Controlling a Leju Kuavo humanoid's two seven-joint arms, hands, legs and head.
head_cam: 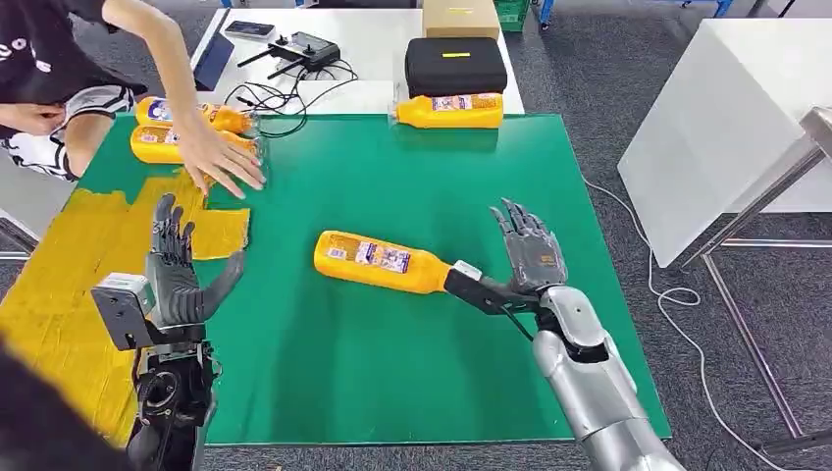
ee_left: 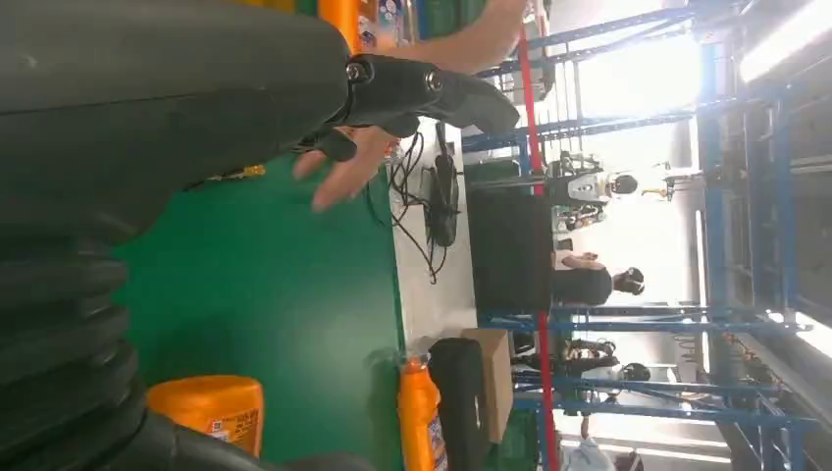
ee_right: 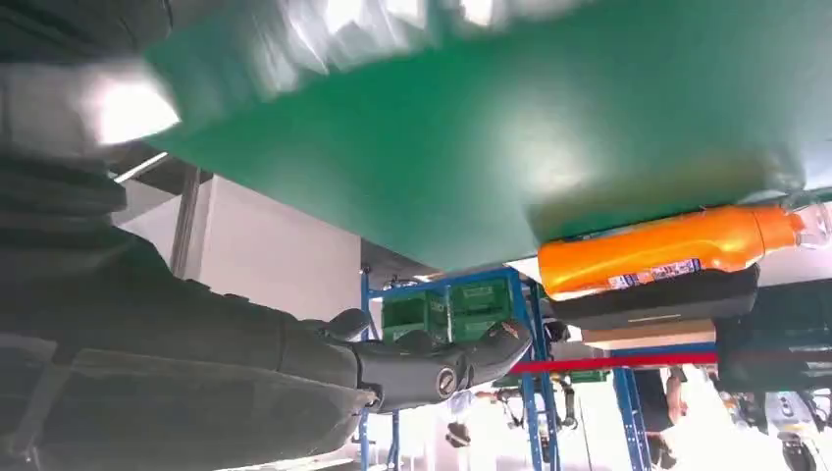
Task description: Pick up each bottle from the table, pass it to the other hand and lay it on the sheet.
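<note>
An orange bottle (head_cam: 383, 262) lies on its side in the middle of the green mat (head_cam: 392, 373), cap toward my right hand (head_cam: 530, 257). That hand is open, fingers spread, its wrist camera next to the cap. My left hand (head_cam: 177, 273) is open above the edge of the yellow sheet (head_cam: 59, 275), a short way left of the bottle. Another orange bottle (head_cam: 451, 111) (ee_right: 667, 253) lies at the mat's far edge. Two more bottles (head_cam: 157, 128) lie at the far left under a person's hand (head_cam: 221, 157). The middle bottle's base (ee_left: 206, 412) appears in the left wrist view.
A black case (head_cam: 454, 66), a cardboard box (head_cam: 461, 17), a controller (head_cam: 299, 47) and cables sit on the white table behind the mat. A white table (head_cam: 726, 118) and metal legs stand to the right. The person's arm reaches in from the far left.
</note>
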